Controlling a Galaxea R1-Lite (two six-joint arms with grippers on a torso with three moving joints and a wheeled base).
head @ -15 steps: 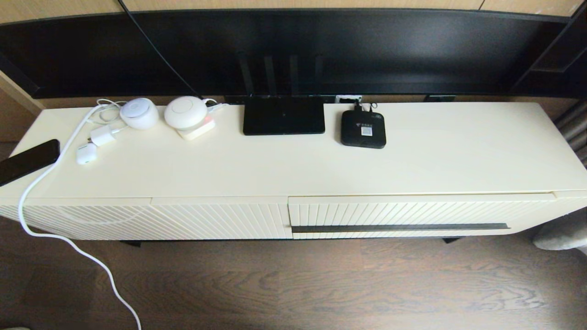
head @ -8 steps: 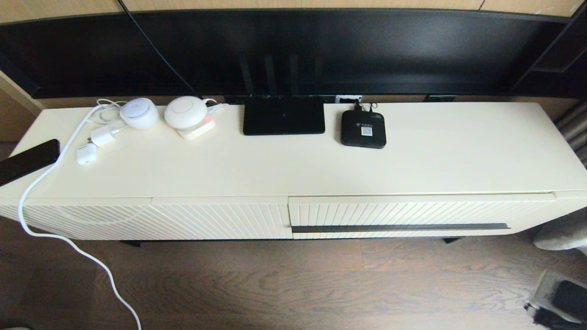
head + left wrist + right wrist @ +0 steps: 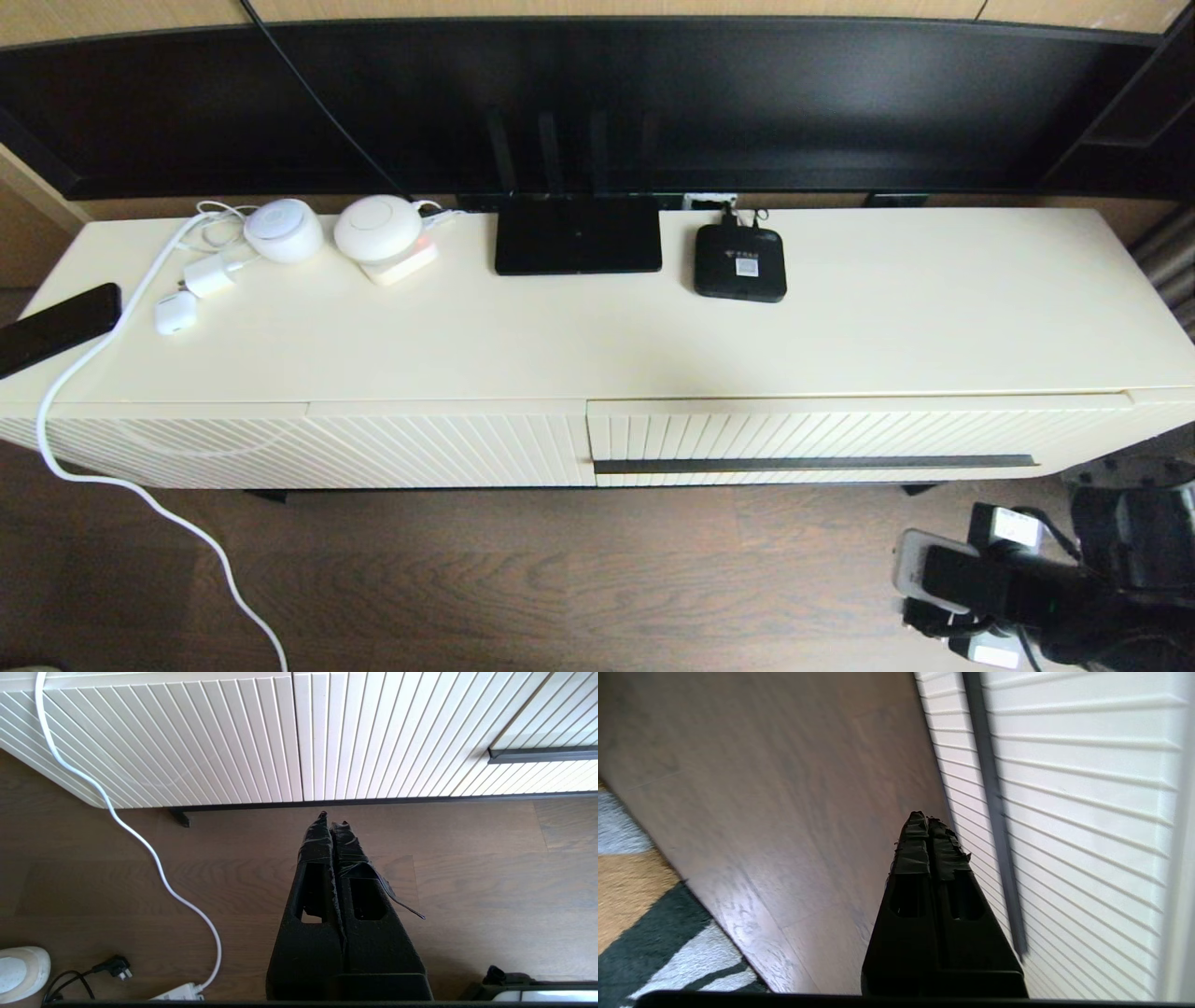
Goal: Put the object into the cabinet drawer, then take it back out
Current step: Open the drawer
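The cabinet drawer [image 3: 840, 431] is closed, its dark bar handle [image 3: 812, 463] running along the ribbed front. The black organizer box is not in view anywhere. My right arm [image 3: 1027, 597] shows at the lower right of the head view, low over the floor before the drawer's right end. In the right wrist view my right gripper [image 3: 927, 819] is shut and empty, its tips close beside the handle [image 3: 994, 812]. My left gripper [image 3: 332, 819] is shut and empty over the wooden floor, in front of the ribbed panel without a handle [image 3: 187, 732]; the handle's end [image 3: 542, 754] lies off to one side.
On the cabinet top stand a flat black router [image 3: 577, 235], a small black square device [image 3: 739, 263], two white round gadgets [image 3: 377, 229], a charger [image 3: 207, 276] and a phone [image 3: 56, 327]. A white cable [image 3: 140, 490] hangs to the floor. A rug [image 3: 640, 891] lies nearby.
My right arm has come into the head view from the lower right corner, moving up and left toward the drawer front. Nothing on the cabinet has moved.
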